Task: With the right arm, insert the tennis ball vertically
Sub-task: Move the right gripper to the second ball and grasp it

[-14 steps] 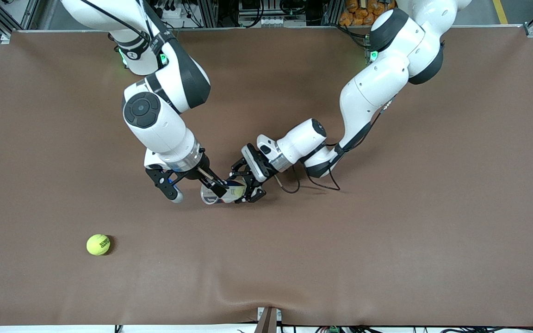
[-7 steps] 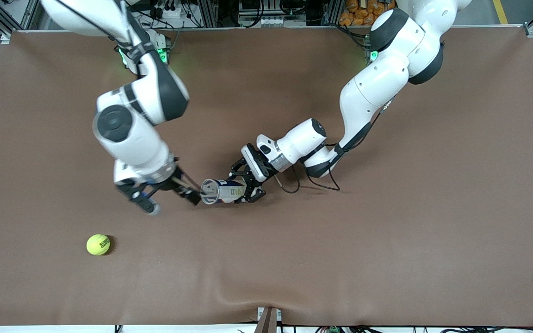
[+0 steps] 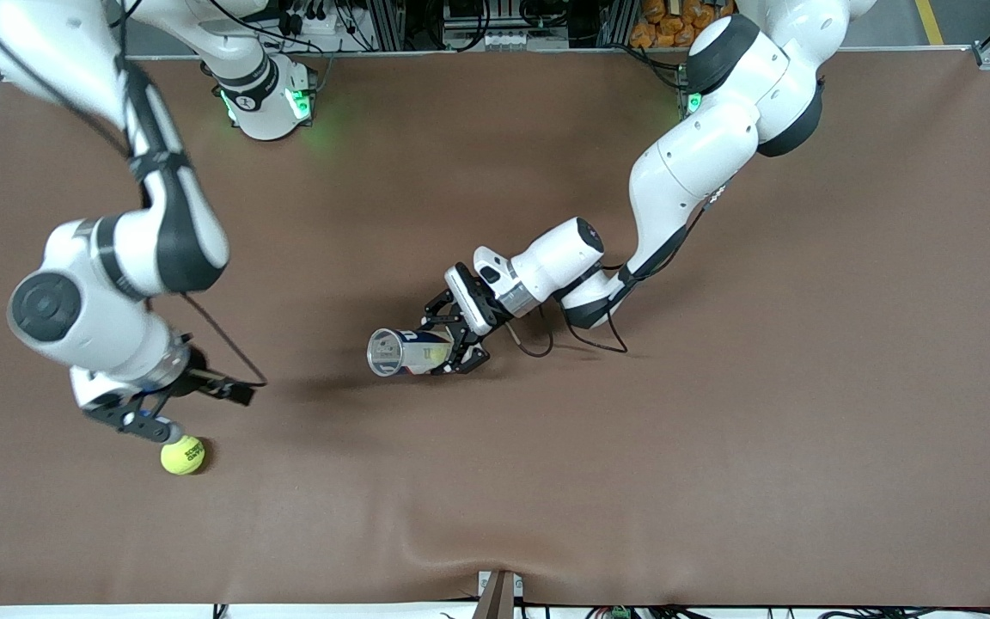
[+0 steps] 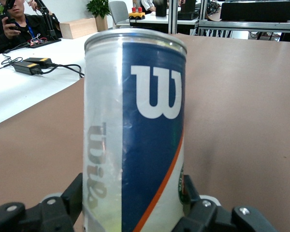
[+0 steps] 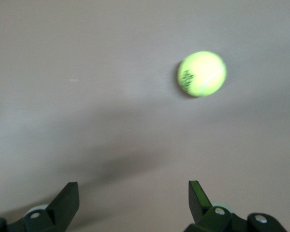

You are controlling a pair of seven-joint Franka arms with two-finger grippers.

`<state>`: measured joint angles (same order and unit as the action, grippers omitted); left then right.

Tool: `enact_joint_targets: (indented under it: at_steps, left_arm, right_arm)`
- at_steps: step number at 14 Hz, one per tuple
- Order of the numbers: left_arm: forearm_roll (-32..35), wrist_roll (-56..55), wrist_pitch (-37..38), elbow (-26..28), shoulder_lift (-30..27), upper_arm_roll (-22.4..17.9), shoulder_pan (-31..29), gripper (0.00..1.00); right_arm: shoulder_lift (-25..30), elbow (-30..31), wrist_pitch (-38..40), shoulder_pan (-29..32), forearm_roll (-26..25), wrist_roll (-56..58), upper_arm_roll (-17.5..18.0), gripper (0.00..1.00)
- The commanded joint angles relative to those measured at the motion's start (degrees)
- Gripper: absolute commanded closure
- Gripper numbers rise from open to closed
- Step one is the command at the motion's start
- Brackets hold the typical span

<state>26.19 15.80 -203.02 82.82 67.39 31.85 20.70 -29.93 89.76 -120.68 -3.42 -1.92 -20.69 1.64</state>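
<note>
Two robot arms over a brown tabletop.
The right pincer hangs open above the yellow tennis ball, not touching it; mid-table, the left pincer grips a tilted ball can.

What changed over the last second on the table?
The right hand, open, swung away from the can's mouth toward the right arm's end of the table and now sits over the cloth beside the tennis ball. The left hand kept its grip on the can; the ball stayed put.
</note>
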Motion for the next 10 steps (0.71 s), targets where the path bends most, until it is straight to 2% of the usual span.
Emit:
enact_joint_targets:
  at_steps: [1, 3, 6, 10]
  left_arm:
    - [0.79, -0.51, -0.62, -0.65, 0.11, 1.11, 0.30, 0.18]
    - [0.79, -0.51, -0.71, -0.65, 0.11, 1.11, 0.30, 0.18]
    - [0.70, -0.51, -0.71, -0.65, 0.03, 1.19, 0.30, 0.18]
    - [0.79, -0.69, -0.62, -0.65, -0.06, 1.19, 0.30, 0.18]
  right_arm:
    - [-5.47, -1.87, -4.45, 3.41, -1.94, 9.49, 1.34, 0.00]
    - [-8.72, -2.57, -7.89, 4.90, -1.86, 17.67, 1.34, 0.00]
    - [-13.12, -3.72, -12.55, 7.01, -1.94, 24.09, 1.34, 0.00]
    - [-16.55, -8.45, -13.18, 8.95, -1.86, 37.72, 1.34, 0.00]
